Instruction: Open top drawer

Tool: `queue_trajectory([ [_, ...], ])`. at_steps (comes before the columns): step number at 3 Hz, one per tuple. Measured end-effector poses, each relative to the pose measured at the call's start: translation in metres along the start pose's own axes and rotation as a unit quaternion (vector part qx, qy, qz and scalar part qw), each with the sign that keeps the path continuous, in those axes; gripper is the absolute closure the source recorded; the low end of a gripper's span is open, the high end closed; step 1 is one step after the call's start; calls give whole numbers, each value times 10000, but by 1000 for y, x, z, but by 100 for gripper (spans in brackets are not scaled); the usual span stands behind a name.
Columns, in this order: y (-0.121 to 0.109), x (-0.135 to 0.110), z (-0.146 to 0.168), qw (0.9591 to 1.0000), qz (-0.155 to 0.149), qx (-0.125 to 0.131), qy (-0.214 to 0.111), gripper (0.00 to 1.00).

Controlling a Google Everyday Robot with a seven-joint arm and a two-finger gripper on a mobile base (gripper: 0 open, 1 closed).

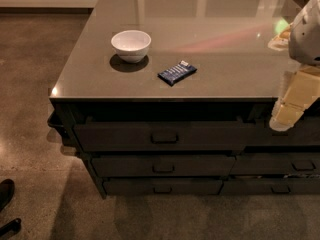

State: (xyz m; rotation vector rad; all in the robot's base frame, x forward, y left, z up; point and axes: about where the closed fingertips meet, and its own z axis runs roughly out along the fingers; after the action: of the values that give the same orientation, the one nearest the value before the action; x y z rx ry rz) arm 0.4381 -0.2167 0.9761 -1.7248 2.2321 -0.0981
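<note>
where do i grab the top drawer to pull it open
Grip the small loop handle at the centre of the top drawer front, coming straight in from the front: its bar runs level, so close across it top to bottom. The pincer hangs to the right, by the counter front edge, so it likely shifts left first.

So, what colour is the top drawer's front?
Dark charcoal top drawer, seen in the camera view; the pincer hangs right of it.

Glossy, smooth grey countertop (225, 59) holds a shiny white bowl (131, 45); matt charcoal top drawer (120, 136); cream plastic-looking gripper (287, 115) at right edge.
</note>
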Motion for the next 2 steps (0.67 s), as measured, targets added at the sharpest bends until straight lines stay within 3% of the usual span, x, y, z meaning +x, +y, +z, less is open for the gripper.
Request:
queue_trajectory([
  [1, 0, 0, 0, 10000, 0, 0, 0, 0],
  [2, 4, -5, 15, 9997, -6, -48, -255, 0],
])
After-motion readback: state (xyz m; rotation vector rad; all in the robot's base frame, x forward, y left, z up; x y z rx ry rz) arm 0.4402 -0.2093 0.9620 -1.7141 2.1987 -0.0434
